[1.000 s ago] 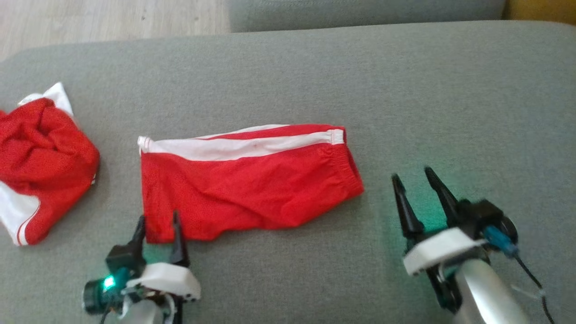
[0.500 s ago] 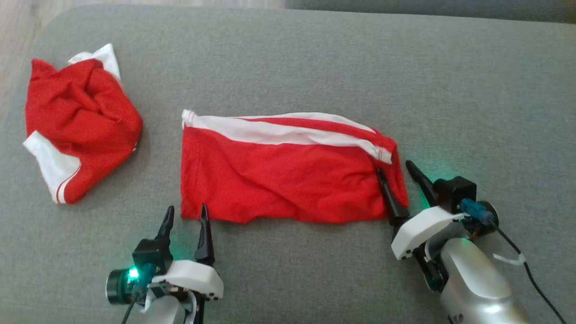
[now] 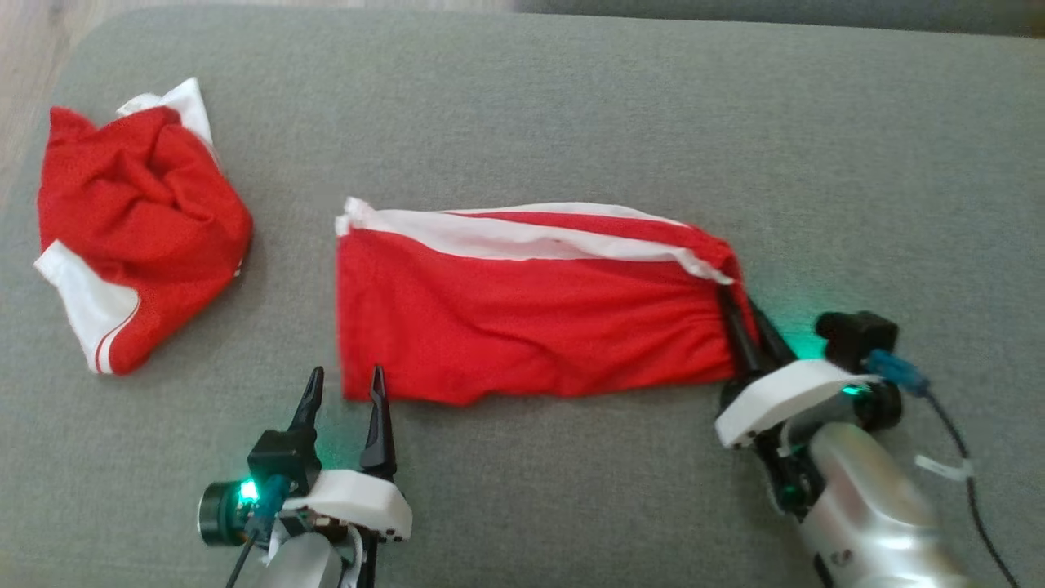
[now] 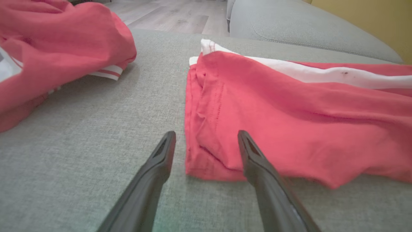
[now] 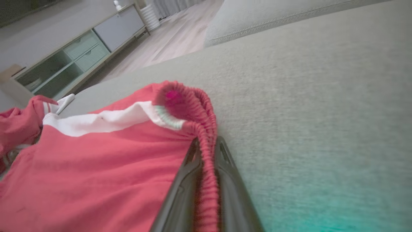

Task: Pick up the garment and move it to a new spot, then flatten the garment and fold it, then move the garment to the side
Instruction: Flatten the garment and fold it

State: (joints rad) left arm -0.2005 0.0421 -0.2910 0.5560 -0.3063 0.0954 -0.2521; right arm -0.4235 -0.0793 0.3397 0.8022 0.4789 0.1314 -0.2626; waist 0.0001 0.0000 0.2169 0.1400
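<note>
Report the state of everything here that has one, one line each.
Red shorts, lying mostly flat on the grey cushion, waistband end bunched and pinched.
Right hand, shut on the shorts' elastic waistband.
Left hand, open, at the shorts' near corner, not gripping.
Crumpled red garment, loose heap, untouched, apart from the shorts.

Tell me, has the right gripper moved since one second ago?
Yes. The right gripper has moved leftward, toward the crumpled red garment, and has shut on the waistband of the red shorts.
</note>
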